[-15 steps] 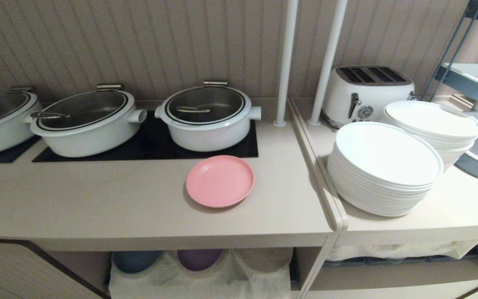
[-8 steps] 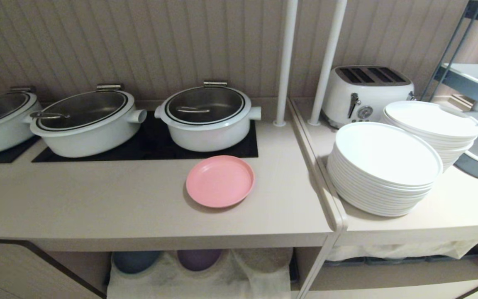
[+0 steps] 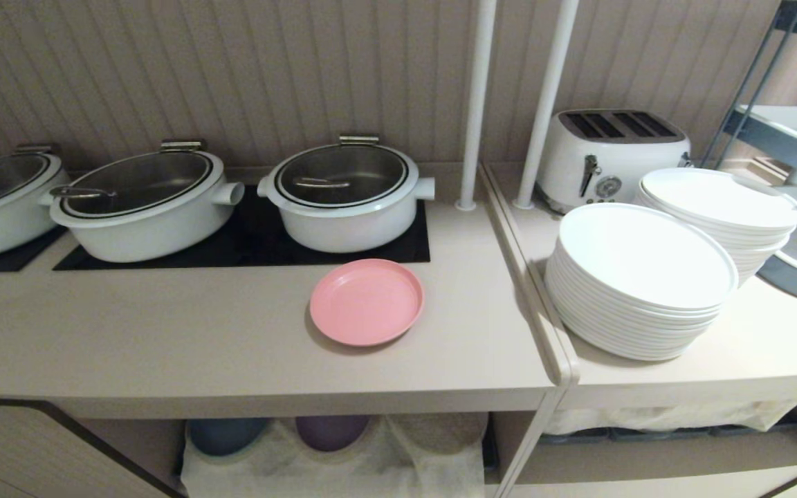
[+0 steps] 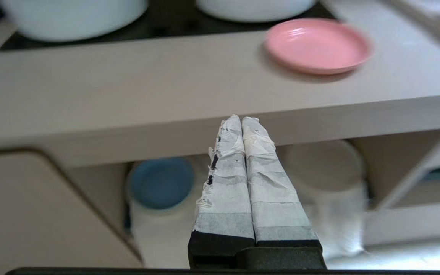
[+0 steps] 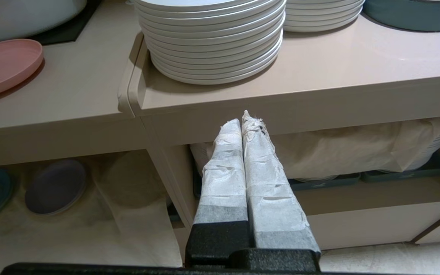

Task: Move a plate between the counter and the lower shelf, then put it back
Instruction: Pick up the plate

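**Pink plate waits on the counter, both grippers closed and clear of it**

From the head view, we see the small round matte pink plastic plate (image 3: 367, 301) lying flat on the long beige matte counter (image 3: 163, 339), just in front of the black inset hob panel (image 3: 246, 242) and the white lidded pot (image 3: 346, 190). Neither arm shows here. We judge the plate light, stiff and somewhat slick; its low raised rim on the near side is the sensible place to pinch.

In the left wrist view, our left gripper (image 4: 241, 119) has its taped fingers pressed together, holding nothing, out in front of the counter's front edge. The plate (image 4: 316, 45) sits well apart, up on the worktop and off to one side.

In the right wrist view, our right gripper (image 5: 243, 118) is likewise closed and empty, before the beige upright divider (image 5: 166, 172); the plate (image 5: 2, 65) lies far off.
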You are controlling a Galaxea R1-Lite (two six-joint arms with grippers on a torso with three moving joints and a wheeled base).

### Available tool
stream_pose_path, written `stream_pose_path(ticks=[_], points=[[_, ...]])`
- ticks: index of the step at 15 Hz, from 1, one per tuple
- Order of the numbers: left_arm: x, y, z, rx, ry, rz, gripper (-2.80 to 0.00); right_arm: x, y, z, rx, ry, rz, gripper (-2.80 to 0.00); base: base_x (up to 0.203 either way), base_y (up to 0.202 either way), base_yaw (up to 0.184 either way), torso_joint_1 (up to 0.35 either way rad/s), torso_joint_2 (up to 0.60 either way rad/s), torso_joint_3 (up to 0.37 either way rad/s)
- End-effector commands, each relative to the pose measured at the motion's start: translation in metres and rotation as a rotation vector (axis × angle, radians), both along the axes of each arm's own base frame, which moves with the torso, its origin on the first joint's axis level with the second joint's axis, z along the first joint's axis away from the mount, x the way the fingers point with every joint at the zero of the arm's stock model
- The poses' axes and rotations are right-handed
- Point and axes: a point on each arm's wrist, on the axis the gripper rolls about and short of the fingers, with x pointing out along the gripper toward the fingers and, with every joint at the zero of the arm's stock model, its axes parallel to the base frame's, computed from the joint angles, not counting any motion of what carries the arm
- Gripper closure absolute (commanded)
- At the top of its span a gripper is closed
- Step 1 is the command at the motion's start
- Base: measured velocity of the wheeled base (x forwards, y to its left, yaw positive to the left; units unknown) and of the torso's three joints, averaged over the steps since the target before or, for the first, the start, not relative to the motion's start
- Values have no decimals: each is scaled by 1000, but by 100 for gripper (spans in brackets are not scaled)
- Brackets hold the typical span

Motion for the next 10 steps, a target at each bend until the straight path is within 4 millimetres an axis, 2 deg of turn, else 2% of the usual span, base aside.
stream_pose_path(ticks=[1,5,10], points=[[5,0,22,-1,49,-18,0,0,0,0,1,-1,0,0,0,0,0,0,0,0],[25,-1,59,-4,141,-37,0,0,0,0,1,-1,0,0,0,0,0,0,0,0],[74,-2,100,-12,287,-40,0,0,0,0,1,-1,0,0,0,0,0,0,0,0]])
